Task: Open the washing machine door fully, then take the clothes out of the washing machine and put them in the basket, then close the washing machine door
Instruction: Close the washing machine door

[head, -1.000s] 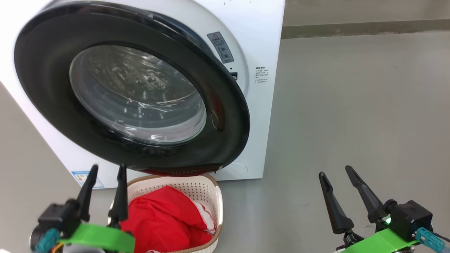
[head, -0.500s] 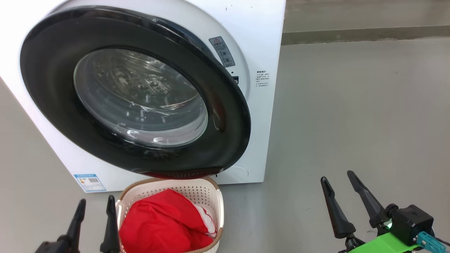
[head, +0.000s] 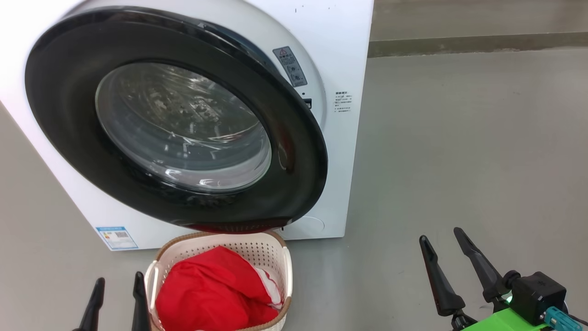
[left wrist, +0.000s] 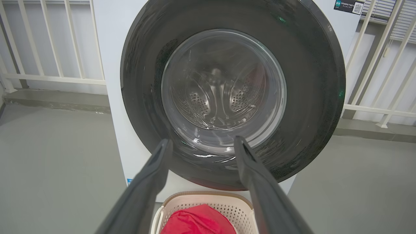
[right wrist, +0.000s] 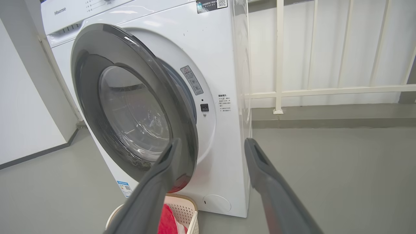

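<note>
The washing machine door [head: 64, 110], with its black rim and glass bowl, stands ajar, its right edge swung out from the white washing machine [head: 342, 41]. The gap shows in the right wrist view beside the door [right wrist: 87, 84]. Below the door sits the basket [head: 264, 248] on the floor, holding the red clothes [head: 209, 289]. My left gripper [head: 118, 278] is open and empty just left of the basket; its wrist view faces the door [left wrist: 143, 84] over the basket [left wrist: 208, 196]. My right gripper [head: 440, 234] is open and empty, well right of the machine.
Grey floor [head: 459, 138] stretches to the right of the machine. A white railing [right wrist: 325, 89] and a low kerb run behind it. A white wall [right wrist: 22, 107] stands close on the machine's far side. A blue label [head: 116, 236] sits low on the front.
My left gripper has sunk toward the bottom edge of the head view, leaving just its fingers showing. The camera tipped slightly. Door, basket and right gripper stay put.
</note>
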You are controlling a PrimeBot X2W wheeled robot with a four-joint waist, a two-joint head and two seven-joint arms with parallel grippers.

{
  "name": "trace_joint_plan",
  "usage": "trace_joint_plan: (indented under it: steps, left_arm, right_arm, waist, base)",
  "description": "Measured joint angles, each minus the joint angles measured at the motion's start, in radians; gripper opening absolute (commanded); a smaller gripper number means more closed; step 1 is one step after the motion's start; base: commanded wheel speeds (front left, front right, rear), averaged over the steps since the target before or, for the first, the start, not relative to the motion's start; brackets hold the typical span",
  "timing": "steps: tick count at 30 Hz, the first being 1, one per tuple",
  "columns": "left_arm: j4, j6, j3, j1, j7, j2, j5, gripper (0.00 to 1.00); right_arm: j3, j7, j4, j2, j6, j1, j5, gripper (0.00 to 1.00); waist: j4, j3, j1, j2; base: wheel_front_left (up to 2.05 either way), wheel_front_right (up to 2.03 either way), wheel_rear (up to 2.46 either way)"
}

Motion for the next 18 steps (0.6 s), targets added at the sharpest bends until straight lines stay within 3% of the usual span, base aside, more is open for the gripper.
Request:
trace_joint_plan:
  steps: [14, 15, 16, 18]
  left_arm:
    - [-0.065, 0.014, 0.004, 0.021, 0.000, -0.002, 0.011, 1.00]
    - [-0.067, 0.018, 0.003, 0.021, 0.000, -0.002, 0.012, 1.00]
    - [-0.074, 0.018, 0.001, 0.021, 0.000, -0.002, 0.018, 1.00]
    - [-0.082, 0.018, -0.001, 0.021, 0.000, -0.003, 0.019, 1.00]
  right_arm:
    - [-0.004, -0.002, 0.000, 0.000, 0.000, 0.000, 0.000, 0.97]
    - [-0.004, -0.002, 0.001, 0.000, 0.000, -0.001, 0.000, 0.78]
    - [-0.005, -0.002, 0.002, 0.000, 0.000, -0.002, 0.000, 0.49]
    - [-0.006, -0.002, 0.002, 0.000, 0.000, -0.003, 0.000, 0.41]
  waist:
    - [0.015, 0.015, 0.0000, 0.0000]
    - [0.018, 0.017, 0.0000, 0.0000]
    - [0.023, 0.020, 0.0000, 0.0000]
    - [0.029, 0.023, 0.0000, 0.0000]
  base:
    - [0.00, 0.00, 0.00]
    - [0.00, 0.00, 0.00]
    - [0.00, 0.00, 0.00]
    - [0.00, 0.00, 0.00]
